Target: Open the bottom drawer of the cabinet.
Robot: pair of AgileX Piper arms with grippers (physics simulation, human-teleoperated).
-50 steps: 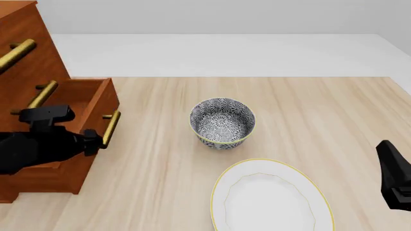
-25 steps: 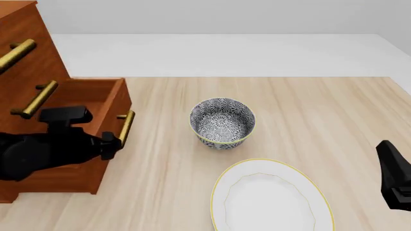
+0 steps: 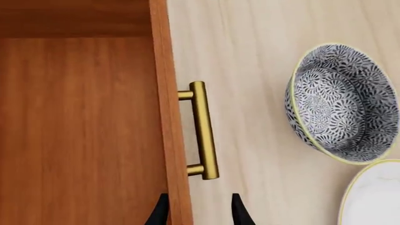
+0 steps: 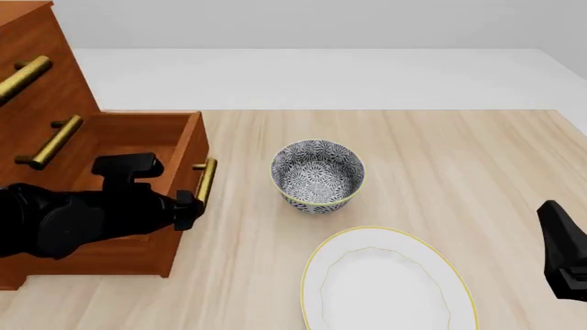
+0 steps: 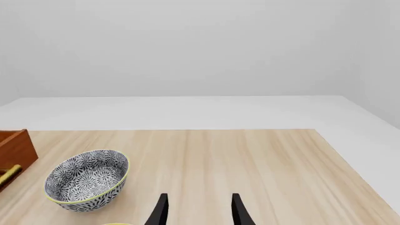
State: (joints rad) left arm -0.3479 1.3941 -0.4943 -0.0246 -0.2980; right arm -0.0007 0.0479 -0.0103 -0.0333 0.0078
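The cabinet stands at the table's left. Its bottom drawer is pulled well out, with its brass bar handle facing the bowl. My left gripper is at the near end of the drawer front. In the left wrist view its fingers straddle the front panel, one inside the drawer and one outside, below the handle. The jaws stand apart, not clamped. My right gripper is open and empty at the table's right.
A patterned bowl sits mid-table, close to the drawer's handle. A white plate lies in front of it. Two upper drawers with brass handles are closed. The right arm rests at the right edge.
The bottom drawer has slid further out to the right, towards the bowl, and my left gripper has moved with its front. The right arm has not moved.
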